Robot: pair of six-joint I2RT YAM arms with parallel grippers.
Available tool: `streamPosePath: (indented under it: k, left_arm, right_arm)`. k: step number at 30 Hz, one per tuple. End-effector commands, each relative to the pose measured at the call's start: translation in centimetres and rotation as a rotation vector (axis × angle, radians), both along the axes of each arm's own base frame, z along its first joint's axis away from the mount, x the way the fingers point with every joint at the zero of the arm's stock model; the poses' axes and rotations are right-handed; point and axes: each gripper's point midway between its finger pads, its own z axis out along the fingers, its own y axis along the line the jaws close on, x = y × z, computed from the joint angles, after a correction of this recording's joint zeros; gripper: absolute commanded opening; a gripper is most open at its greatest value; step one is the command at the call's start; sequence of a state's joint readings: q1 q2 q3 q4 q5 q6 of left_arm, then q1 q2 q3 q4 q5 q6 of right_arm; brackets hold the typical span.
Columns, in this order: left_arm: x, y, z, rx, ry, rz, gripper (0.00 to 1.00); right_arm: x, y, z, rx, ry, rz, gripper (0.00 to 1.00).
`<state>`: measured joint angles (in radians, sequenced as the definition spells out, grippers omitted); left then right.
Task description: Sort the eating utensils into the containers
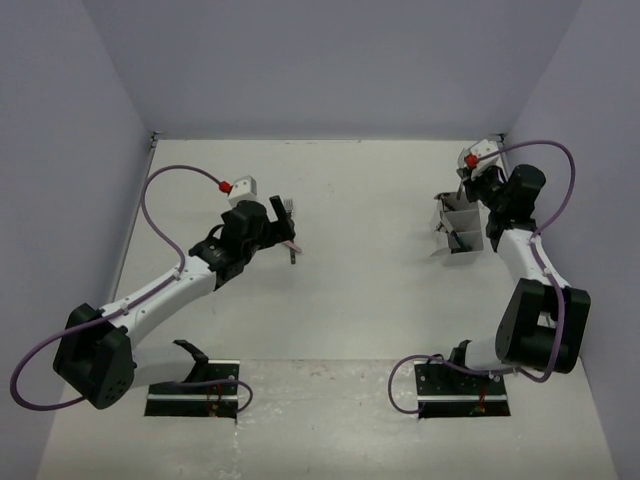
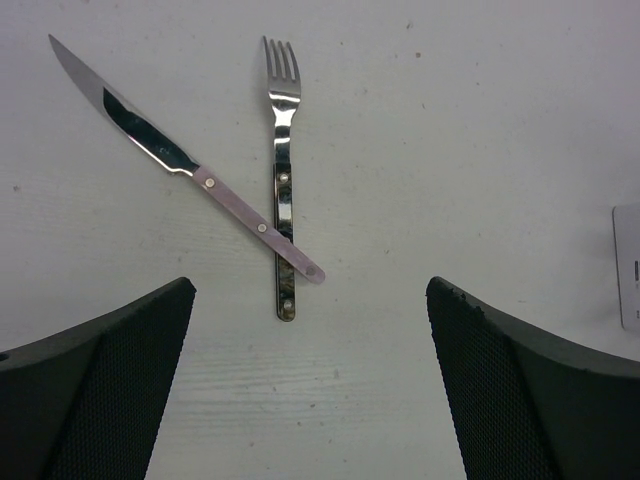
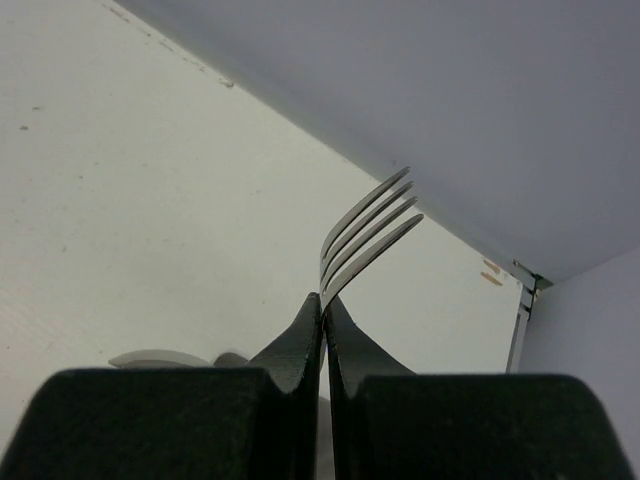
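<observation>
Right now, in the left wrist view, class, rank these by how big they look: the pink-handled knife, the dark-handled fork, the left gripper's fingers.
1. left fingers: look biggest, but they are nearest the camera, so unsure.
2. pink-handled knife: longer than the fork.
3. dark-handled fork: shortest.

The off-white matte desk [image 1: 370, 300] carries a pink-handled steel knife [image 2: 190, 166] lying across a dark-handled steel fork [image 2: 283, 150], and, well apart, a cluster of white-grey open boxes [image 1: 461, 234].
</observation>
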<state>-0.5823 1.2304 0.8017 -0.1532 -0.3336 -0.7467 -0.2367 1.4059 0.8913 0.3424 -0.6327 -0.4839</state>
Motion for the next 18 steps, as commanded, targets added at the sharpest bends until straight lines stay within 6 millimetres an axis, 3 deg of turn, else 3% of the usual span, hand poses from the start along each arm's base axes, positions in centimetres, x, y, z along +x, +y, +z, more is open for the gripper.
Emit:
streamPosePath:
  k: [1, 18]
  left_arm:
    - [0.8, 0.8, 1.1, -0.012, -0.025, 0.061, 1.0]
    - [0.1, 1.3, -0.4, -0.018, 0.008, 0.066, 1.0]
  right_arm:
    - [0.2, 0.4, 0.6, -0.063, -0.059, 0.055, 0.0]
    - [-1.4, 0.5, 2.5, -0.135, -0.04, 0.073, 0.0]
